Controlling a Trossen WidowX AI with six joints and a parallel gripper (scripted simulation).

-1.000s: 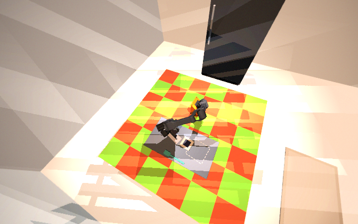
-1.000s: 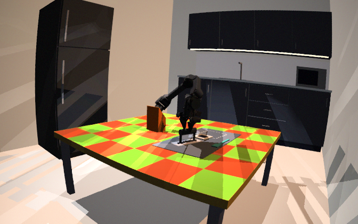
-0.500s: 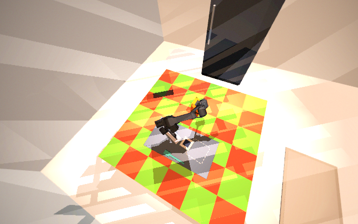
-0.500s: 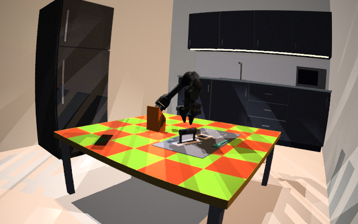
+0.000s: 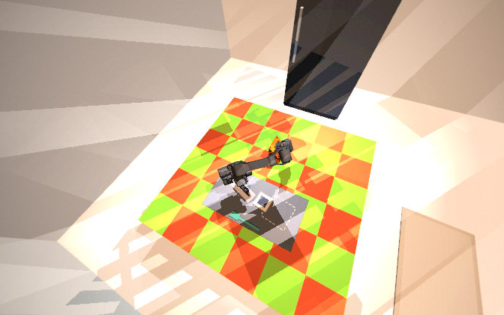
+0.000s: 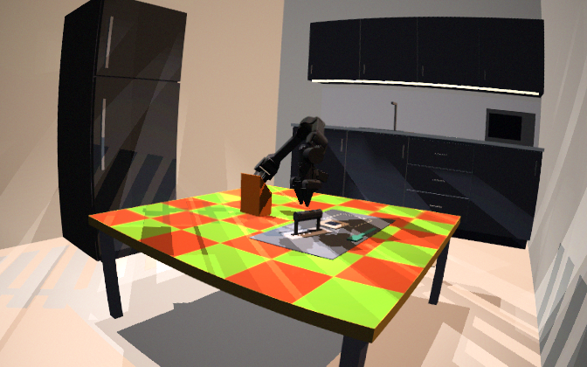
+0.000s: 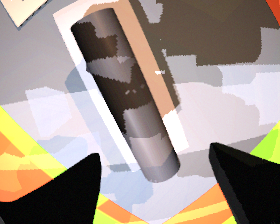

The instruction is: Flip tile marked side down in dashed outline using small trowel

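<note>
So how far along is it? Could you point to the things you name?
Nothing looks finished. The tile (image 5: pixel 262 200) (image 6: pixel 334 224) (image 7: pixel 23 10) shows a dark square on top, probably its mark, and isn't inside the dashed outline (image 5: pixel 294 208) (image 6: pixel 355 214). Nothing is held: the open hand (image 5: pixel 243 185) (image 6: pixel 304 204) (image 7: pixel 156 156) hovers over the black-handled tool (image 5: pixel 242 192) (image 6: pixel 307 215) (image 7: pixel 133 100). Turning and placing the tile remain, then finishing clear, tool on the mat or table.
</note>
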